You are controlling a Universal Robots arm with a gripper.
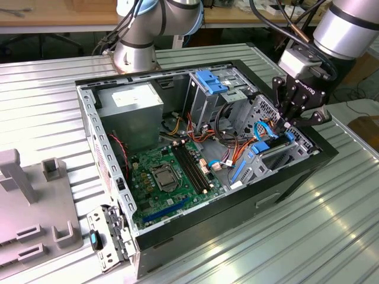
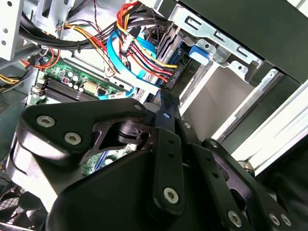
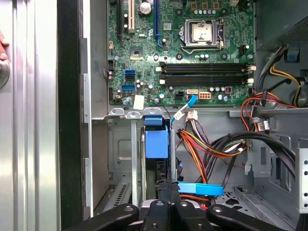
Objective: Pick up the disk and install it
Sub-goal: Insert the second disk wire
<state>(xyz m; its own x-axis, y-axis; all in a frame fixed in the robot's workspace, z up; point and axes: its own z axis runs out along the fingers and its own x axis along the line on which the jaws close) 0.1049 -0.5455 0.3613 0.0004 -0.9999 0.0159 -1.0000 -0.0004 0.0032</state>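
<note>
- The black two-fingered gripper [image 1: 301, 109] hung over the drive cage at the corner of the open black desktop case [image 1: 296, 177], on the exterior view's right
- Its fingers [image 2: 166, 159] looked pressed together, and I judged them to be closed on nothing by the top edge of the disk, a flat dark drive with blue plastic rails [image 1: 269, 147], though the fingertips were hidden behind the knuckles
- The disk stood on edge, part way down in its bay, just beside the bundle of orange, red and black power cables [image 3: 211, 144] and a light blue flat data cable [image 3: 199, 188]
- In the first wrist view a blue plastic tab [image 3: 157, 140] sat right under the fingertips, in line with the slot
- By my reckoning the gripper was shut and not holding the disk, the drive not yet fully seated
- The next move would call for a straight, steady push along the bay, keeping the rails true and the loose cables out of the way
- The green motherboard [image 1: 169, 177] and the grey metal power-supply box [image 1: 133, 115] lay well apart from the work
</note>
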